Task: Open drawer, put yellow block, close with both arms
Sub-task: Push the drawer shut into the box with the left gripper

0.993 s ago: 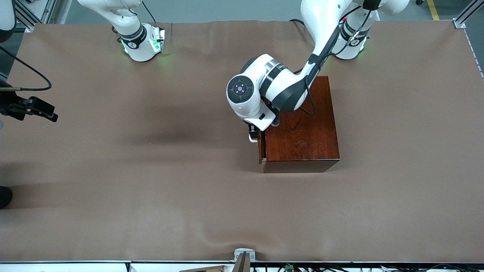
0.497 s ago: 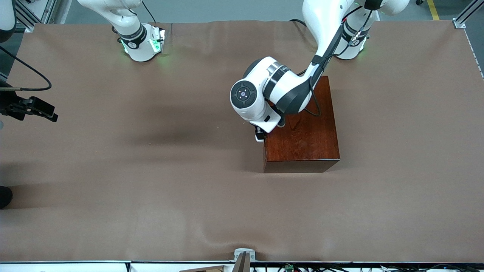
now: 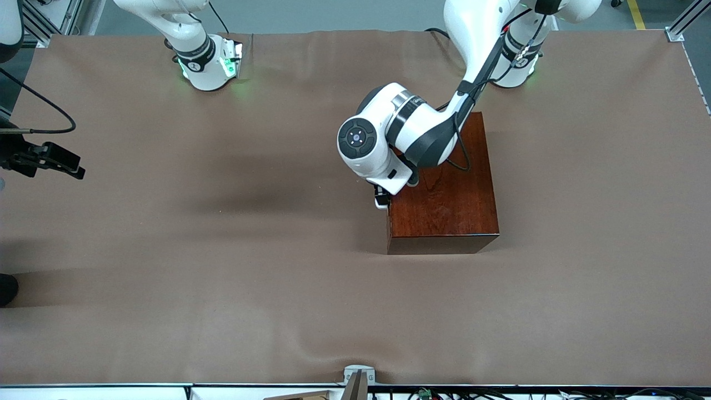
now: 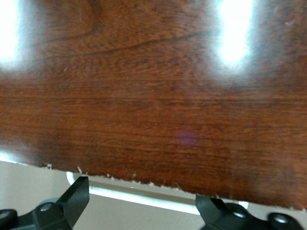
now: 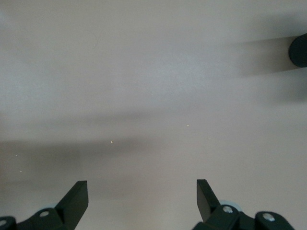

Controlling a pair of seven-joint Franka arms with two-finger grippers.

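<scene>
The dark-wood box (image 3: 444, 189) stands mid-table with its drawer pushed in flush. Only the drawer's white handle (image 3: 380, 206) shows, on the box side that faces the right arm's end. My left gripper (image 3: 380, 199) hangs at that handle, open. In the left wrist view its fingers (image 4: 76, 194) stand wide on either side of the handle (image 4: 158, 201), below the glossy box top (image 4: 153, 96). My right gripper (image 5: 142, 191) is open over bare cloth with nothing between its fingers. It waits at the table edge at the right arm's end (image 3: 55, 158). The yellow block is hidden.
Brown cloth (image 3: 222, 278) covers the whole table. A dark round thing (image 3: 6, 289) sits at the table edge at the right arm's end, also seen in the right wrist view as a dark round thing (image 5: 298, 50). A metal bracket (image 3: 358, 378) stands at the edge nearest the front camera.
A second ago the drawer stood slightly out; the left gripper has pushed it in flush and moved with it toward the box. The right arm has not moved.
</scene>
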